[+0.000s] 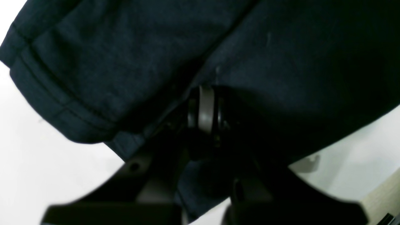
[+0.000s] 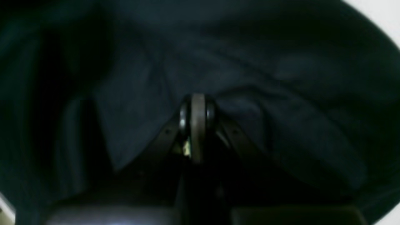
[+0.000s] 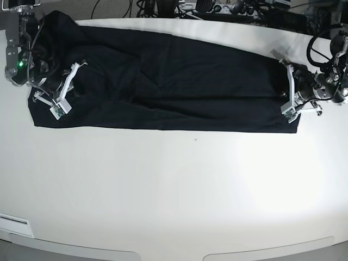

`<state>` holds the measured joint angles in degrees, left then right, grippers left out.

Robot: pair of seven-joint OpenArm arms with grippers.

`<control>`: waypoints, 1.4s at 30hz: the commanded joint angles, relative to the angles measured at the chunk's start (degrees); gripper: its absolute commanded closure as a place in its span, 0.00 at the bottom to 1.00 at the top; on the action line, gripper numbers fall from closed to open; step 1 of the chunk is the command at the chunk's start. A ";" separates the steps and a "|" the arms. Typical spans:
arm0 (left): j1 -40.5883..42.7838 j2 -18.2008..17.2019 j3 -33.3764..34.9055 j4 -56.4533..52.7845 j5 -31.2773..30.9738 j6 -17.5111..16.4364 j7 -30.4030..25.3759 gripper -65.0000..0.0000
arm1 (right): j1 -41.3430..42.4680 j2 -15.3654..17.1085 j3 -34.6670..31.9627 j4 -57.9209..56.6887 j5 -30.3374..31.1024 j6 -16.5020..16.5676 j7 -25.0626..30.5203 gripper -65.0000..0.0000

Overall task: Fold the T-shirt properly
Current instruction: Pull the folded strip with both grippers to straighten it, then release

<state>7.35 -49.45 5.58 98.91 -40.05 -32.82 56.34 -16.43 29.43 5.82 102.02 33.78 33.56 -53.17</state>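
The black T-shirt point(image 3: 163, 81) lies stretched in a long band across the far half of the white table point(image 3: 174, 190). At its right end my left gripper point(image 3: 283, 92) is shut on the T-shirt. In the left wrist view the closed fingertips point(image 1: 206, 106) pinch the T-shirt point(image 1: 281, 62), and a hemmed sleeve edge point(image 1: 62, 106) hangs to their left. My right gripper point(image 3: 69, 88) is shut on the T-shirt's left end. Dark T-shirt cloth point(image 2: 281, 93) fills the right wrist view around the right gripper point(image 2: 197, 115).
Cables and equipment point(image 3: 217, 8) crowd the table's back edge. The white table top runs from the shirt to the front edge point(image 3: 174, 255). A pale wooden strip point(image 1: 381, 197) shows at the lower right of the left wrist view.
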 commanded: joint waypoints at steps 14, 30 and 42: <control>-1.79 -0.81 0.00 0.07 4.22 -0.46 -5.88 1.00 | 9.27 0.59 0.04 -10.49 -7.67 -1.18 3.85 1.00; -11.15 -1.90 -4.35 1.51 -10.12 4.87 4.46 1.00 | 19.15 3.96 0.28 -5.40 8.31 -4.09 -6.78 1.00; -7.28 11.37 -41.16 -13.81 -20.24 6.78 8.61 1.00 | 19.12 4.13 11.69 -4.55 17.07 -3.82 -11.56 0.86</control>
<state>1.02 -36.29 -34.94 83.88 -58.89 -25.93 66.17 1.78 32.23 17.04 96.49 50.65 29.65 -65.52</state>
